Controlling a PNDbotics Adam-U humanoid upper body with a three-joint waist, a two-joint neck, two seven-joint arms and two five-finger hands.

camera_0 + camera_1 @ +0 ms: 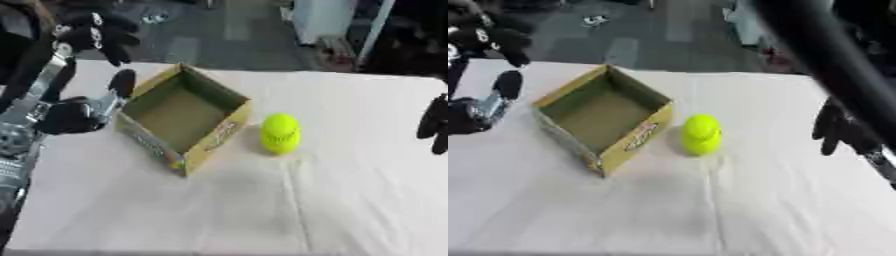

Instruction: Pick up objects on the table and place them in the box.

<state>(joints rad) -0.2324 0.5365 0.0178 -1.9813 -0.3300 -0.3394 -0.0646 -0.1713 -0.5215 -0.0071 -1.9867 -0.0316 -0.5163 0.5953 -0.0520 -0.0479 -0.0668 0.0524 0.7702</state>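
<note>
While the yellow ball (281, 132) lies on the white table (350, 200) just right of the open box (182, 117), the right hand (836, 131) hangs well right of it, fingers curled; left hand (87, 107) spread beside the box's left wall
</note>
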